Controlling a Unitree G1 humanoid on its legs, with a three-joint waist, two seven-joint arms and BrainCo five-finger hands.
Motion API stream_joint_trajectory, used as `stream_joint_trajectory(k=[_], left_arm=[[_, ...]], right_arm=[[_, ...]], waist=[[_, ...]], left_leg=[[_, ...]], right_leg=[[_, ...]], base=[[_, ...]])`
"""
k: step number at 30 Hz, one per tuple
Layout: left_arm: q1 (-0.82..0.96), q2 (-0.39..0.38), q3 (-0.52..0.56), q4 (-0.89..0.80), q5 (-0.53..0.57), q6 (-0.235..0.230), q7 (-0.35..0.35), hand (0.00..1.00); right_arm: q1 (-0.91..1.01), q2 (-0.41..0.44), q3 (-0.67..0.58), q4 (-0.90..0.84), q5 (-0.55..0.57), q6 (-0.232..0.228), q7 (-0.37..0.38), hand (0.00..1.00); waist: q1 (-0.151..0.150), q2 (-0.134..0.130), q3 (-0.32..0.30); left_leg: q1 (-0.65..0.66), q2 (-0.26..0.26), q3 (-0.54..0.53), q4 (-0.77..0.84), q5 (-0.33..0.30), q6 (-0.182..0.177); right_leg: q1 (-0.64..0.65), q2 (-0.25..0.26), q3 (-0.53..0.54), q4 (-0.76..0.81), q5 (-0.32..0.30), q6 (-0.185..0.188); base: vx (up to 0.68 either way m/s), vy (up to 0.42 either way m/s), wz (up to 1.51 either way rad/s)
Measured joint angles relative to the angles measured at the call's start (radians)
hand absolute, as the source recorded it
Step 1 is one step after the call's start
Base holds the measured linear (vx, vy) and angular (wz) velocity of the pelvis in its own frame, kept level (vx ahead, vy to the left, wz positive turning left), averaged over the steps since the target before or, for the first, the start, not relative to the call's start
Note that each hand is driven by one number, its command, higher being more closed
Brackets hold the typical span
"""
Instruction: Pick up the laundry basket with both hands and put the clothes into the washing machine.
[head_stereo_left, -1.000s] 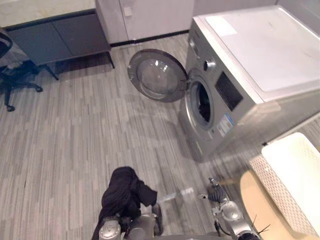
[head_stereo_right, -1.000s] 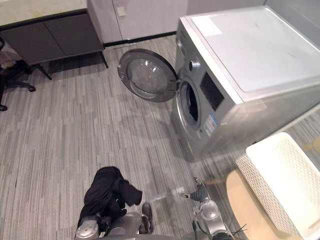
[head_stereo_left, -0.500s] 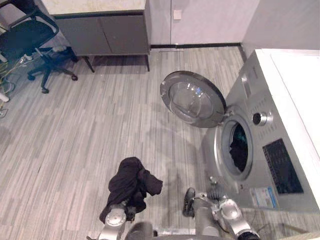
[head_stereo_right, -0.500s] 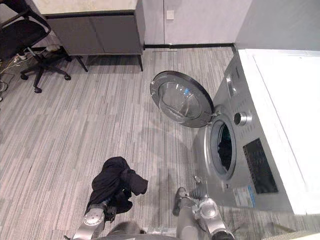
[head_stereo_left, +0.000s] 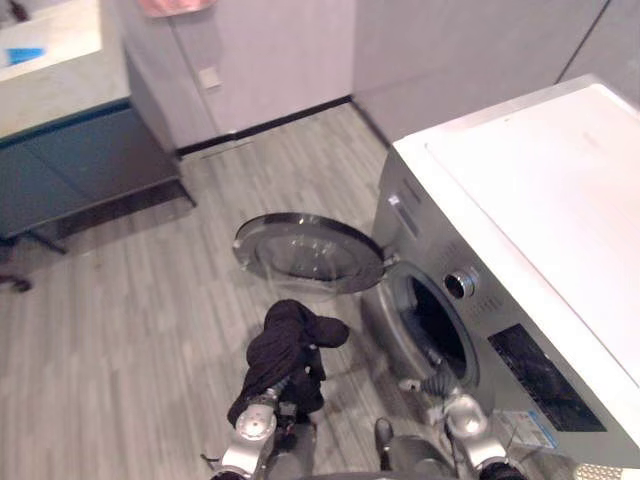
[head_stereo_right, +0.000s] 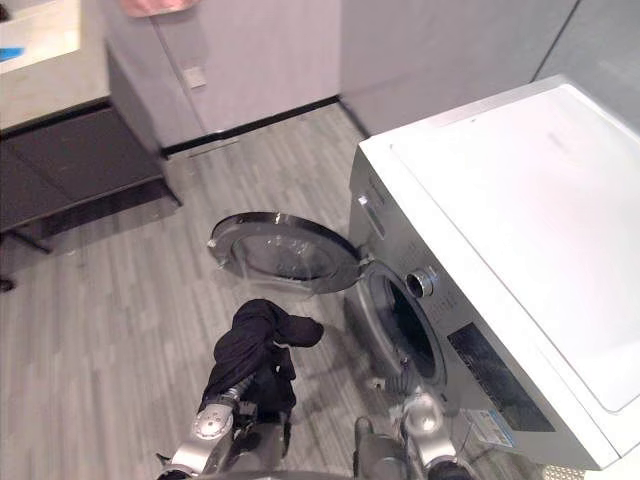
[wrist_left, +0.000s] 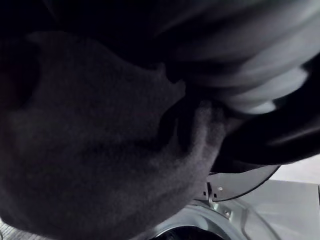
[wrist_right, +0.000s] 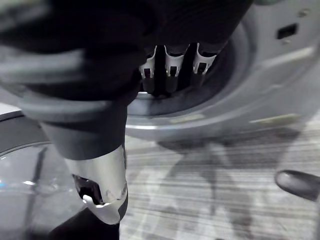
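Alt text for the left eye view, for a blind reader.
A black garment is held up on the robot's left arm before the washing machine, whose round door stands open. The right hand hovers by the drum opening.

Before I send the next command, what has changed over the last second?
The black garment on the left hand has come from farther off up to the washing machine and now hangs beside its open door, near the drum opening. The right hand has closed in below that opening. Unchanged: door open, garment outside the drum, right hand empty.

Head eyes look down on the washing machine (head_stereo_left: 520, 190) (wrist cameras face it close).
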Motion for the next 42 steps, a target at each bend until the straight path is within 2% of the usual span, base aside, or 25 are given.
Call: stream_joint_trajectory(k=[1, 3, 5, 6, 7, 8, 9, 13, 14, 16, 18, 20, 22, 24, 25, 27, 29, 30, 31, 32, 33, 37, 39, 42], left_arm=[[0.0, 0.013, -0.004, 0.0, 0.008, -0.001, 0.0, 1.0], [0.007, 0.024, 0.0, 0.0, 0.009, 0.0, 0.002, 1.0], [-0.001, 0.044, 0.013, -0.002, 0.009, 0.001, 0.003, 1.0], [0.0, 0.056, 0.014, -0.003, 0.009, 0.001, 0.003, 1.0], [0.001, 0.059, 0.018, -0.003, 0.01, 0.001, 0.003, 1.0], [0.006, 0.067, 0.036, -0.002, 0.01, 0.001, 0.002, 1.0], [0.005, 0.069, 0.039, -0.001, 0.015, 0.003, 0.001, 1.0], [0.007, 0.051, 0.047, 0.0, 0.039, 0.002, -0.013, 1.0], [0.007, 0.039, 0.048, 0.001, 0.039, 0.003, -0.019, 1.0], [0.008, 0.026, 0.057, 0.002, 0.038, 0.006, -0.018, 1.0], [0.025, 0.016, 0.062, 0.002, 0.036, 0.007, -0.016, 1.0], [0.02, 0.013, 0.059, 0.004, 0.036, 0.007, -0.016, 1.0], [0.005, 0.017, 0.06, 0.004, 0.036, 0.007, -0.015, 1.0], [-0.04, 0.035, 0.054, 0.004, 0.037, 0.008, -0.013, 1.0], [-0.079, 0.046, 0.044, 0.004, 0.037, 0.009, -0.013, 1.0], [-0.128, 0.053, 0.042, -0.002, 0.037, 0.008, -0.008, 1.0], [-0.184, 0.058, 0.043, -0.003, 0.026, 0.008, 0.026, 1.0], [-0.222, 0.056, 0.045, -0.008, 0.017, 0.008, 0.037, 1.0], [-0.239, 0.056, 0.047, -0.017, 0.006, 0.008, 0.042, 1.0], [-0.262, 0.053, 0.051, -0.051, -0.022, 0.008, 0.059, 1.0], [-0.299, 0.048, 0.052, -0.074, -0.055, 0.007, 0.075, 1.0], [-0.366, 0.02, 0.091, -0.17, -0.13, 0.005, 0.111, 1.0], [-0.42, 0.01, 0.132, -0.241, -0.169, 0.004, 0.138, 1.0], [-0.497, 0.013, 0.173, -0.296, -0.191, 0.0, 0.163, 1.0]], right_arm=[[0.017, 0.015, 0.006, -0.002, -0.01, 0.0, 0.0, 0.0], [0.007, 0.023, 0.025, -0.002, -0.017, 0.0, -0.001, 0.0], [-0.018, 0.028, 0.049, 0.006, -0.018, 0.0, 0.0, 0.0], [-0.026, 0.032, 0.049, 0.006, -0.021, 0.0, 0.0, 0.0], [-0.029, 0.033, 0.05, 0.008, -0.026, 0.0, 0.001, 0.0], [-0.037, 0.038, 0.05, 0.016, -0.035, 0.0, 0.001, 0.0], [-0.037, 0.035, 0.048, 0.022, -0.043, 0.0, 0.0, 0.0], [-0.011, 0.002, 0.046, 0.025, -0.056, 0.002, -0.001, 0.0], [-0.006, -0.01, 0.045, 0.025, -0.055, 0.002, -0.002, 0.0], [-0.005, -0.026, 0.045, 0.025, -0.05, 0.003, -0.003, 0.0], [-0.003, -0.04, 0.04, 0.025, -0.03, 0.003, -0.005, 0.0], [-0.001, -0.053, 0.016, 0.026, -0.021, 0.003, -0.007, 0.0], [-0.001, -0.068, -0.001, 0.03, -0.016, 0.003, -0.007, 0.0], [-0.026, -0.07, -0.01, 0.034, -0.014, 0.003, -0.006, 0.0], [-0.056, -0.072, -0.013, 0.032, -0.012, 0.002, -0.007, 0.0], [-0.099, -0.075, -0.019, 0.03, 0.003, 0.002, -0.007, 0.0], [-0.152, -0.076, -0.02, 0.015, 0.046, 0.003, -0.024, 0.0], [-0.171, -0.075, -0.023, -0.006, 0.067, 0.004, -0.037, 0.0], [-0.175, -0.074, -0.026, -0.018, 0.074, 0.004, -0.042, 0.0], [-0.175, -0.064, -0.041, -0.055, 0.105, 0.002, -0.05, 0.0], [-0.18, -0.052, -0.054, -0.095, 0.141, 0.003, -0.061, 0.0], [-0.22, -0.044, -0.068, -0.19, 0.182, 0.001, -0.094, 0.0], [-0.246, -0.036, -0.092, -0.274, 0.207, -0.005, -0.113, 0.0], [-0.28, -0.03, -0.132, -0.341, 0.225, -0.007, -0.133, 0.0]], waist=[[0.001, -0.021, -0.009], [0.005, -0.021, -0.009], [0.0, -0.019, -0.009], [0.001, -0.019, -0.009], [0.005, -0.019, -0.009], [0.005, -0.023, -0.011], [0.001, -0.02, -0.009], [-0.003, -0.011, -0.01], [-0.002, -0.01, -0.009], [0.001, -0.009, -0.006], [-0.001, -0.004, -0.005], [-0.006, -0.003, -0.001], [-0.01, 0.02, 0.002], [-0.025, 0.005, 0.029], [-0.032, 0.0, 0.069], [-0.047, 0.004, 0.114], [-0.05, 0.003, 0.159], [-0.053, 0.005, 0.19], [-0.053, 0.006, 0.2], [-0.054, 0.005, 0.219], [-0.054, -0.008, 0.23], [-0.054, -0.02, 0.267], [-0.054, -0.026, 0.281], [-0.054, -0.03, 0.299]], left_leg=[[0.019, -0.016, 0.064, -0.023, -0.002, 0.015], [0.038, -0.013, 0.163, -0.032, -0.006, 0.058], [0.064, -0.001, 0.284, -0.067, 0.0, 0.079], [0.081, 0.012, 0.334, -0.085, 0.002, 0.081], [0.091, 0.02, 0.356, -0.093, 0.002, 0.081], [0.115, 0.035, 0.402, -0.107, 0.002, 0.081], [0.134, 0.037, 0.426, -0.12, 0.006, 0.075], [0.158, 0.075, 0.47, -0.088, 0.009, 0.054], [0.128, 0.104, 0.467, -0.005, -0.008, 0.03], [0.097, 0.137, 0.45, 0.115, -0.02, 0.014], [0.067, 0.143, 0.365, 0.209, -0.021, 0.014], [0.078, 0.141, 0.323, 0.193, -0.047, 0.017], [0.114, 0.135, 0.325, 0.141, -0.074, -0.008], [0.095, 0.118, 0.332, 0.129, -0.079, -0.011], [0.067, 0.102, 0.334, 0.156, -0.09, -0.005], [0.015, 0.099, 0.338, 0.233, -0.121, 0.007], [-0.08, 0.109, 0.362, 0.372, -0.195, 0.025], [-0.13, 0.119, 0.359, 0.449, -0.26, 0.032], [-0.152, 0.13, 0.362, 0.48, -0.288, 0.033], [-0.219, 0.148, 0.361, 0.561, -0.362, 0.047], [-0.29, 0.153, 0.36, 0.637, -0.393, 0.063], [-0.477, 0.188, 0.345, 0.828, -0.457, 0.084], [-0.607, 0.218, 0.328, 0.947, -0.485, 0.079], [-0.726, 0.245, 0.311, 1.045, -0.5, 0.073]], right_leg=[[-0.021, -0.023, 0.042, 0.009, -0.003, 0.014], [-0.047, -0.062, -0.012, 0.008, 0.008, 0.018], [-0.077, -0.162, -0.282, 0.018, 0.028, -0.001], [-0.068, -0.208, -0.438, 0.013, 0.043, -0.023], [-0.068, -0.226, -0.501, 0.009, 0.05, -0.031], [-0.048, -0.244, -0.594, -0.015, 0.093, -0.022], [-0.041, -0.228, -0.574, -0.039, 0.113, 0.009], [-0.031, -0.174, -0.501, -0.086, 0.127, -0.006], [-0.035, -0.157, -0.47, -0.094, 0.129, -0.01], [-0.035, -0.136, -0.422, -0.098, 0.132, -0.015], [-0.033, -0.129, -0.368, -0.096, 0.131, -0.022], [-0.045, -0.123, -0.341, -0.092, 0.13, -0.022], [-0.08, -0.113, -0.324, -0.055, 0.126, -0.016], [-0.153, -0.126, -0.309, 0.017, 0.125, -0.015], [-0.212, -0.156, -0.304, 0.091, 0.125, -0.015], [-0.278, -0.169, -0.29, 0.17, 0.123, -0.013], [-0.393, -0.174, -0.243, 0.285, 0.104, -0.006], [-0.453, -0.175, -0.221, 0.345, 0.072, 0.0], [-0.48, -0.175, -0.218, 0.376, 0.062, 0.0], [-0.561, -0.175, -0.209, 0.457, 0.04, 0.004], [-0.633, -0.189, -0.199, 0.517, 0.015, 0.009], [-0.808, -0.208, -0.194, 0.654, -0.007, 0.004], [-0.935, -0.207, -0.185, 0.75, -0.015, -0.01], [-1.055, -0.203, -0.184, 0.83, -0.022, -0.021]], base=[[0.06, 0.24, -1.0], [0.03, 0.219, -1.47], [0.03, 0.137, -1.66], [0.05, 0.055, -1.18], [0.06, 0.005, -1.34], [0.06, -0.056, -1.17], [0.05, -0.067, -1.04], [0.05, -0.154, -0.69], [0.02, -0.178, -0.68], [0.01, -0.136, -0.79], [0.01, -0.032, -0.74], [0.0, 0.014, -0.46], [-0.01, 0.067, -0.33], [-0.09, 0.09, -0.2], [-0.13, 0.073, -0.09], [-0.16, 0.08, -0.21], [-0.26, 0.119, -0.48], [-0.24, 0.086, -0.44], [-0.27, 0.056, -0.34], [-0.29, 0.038, -0.18], [-0.29, 0.028, -0.09], [-0.29, 0.015, -0.07], [-0.2, -0.024, -0.07], [-0.11, -0.036, -0.1]])
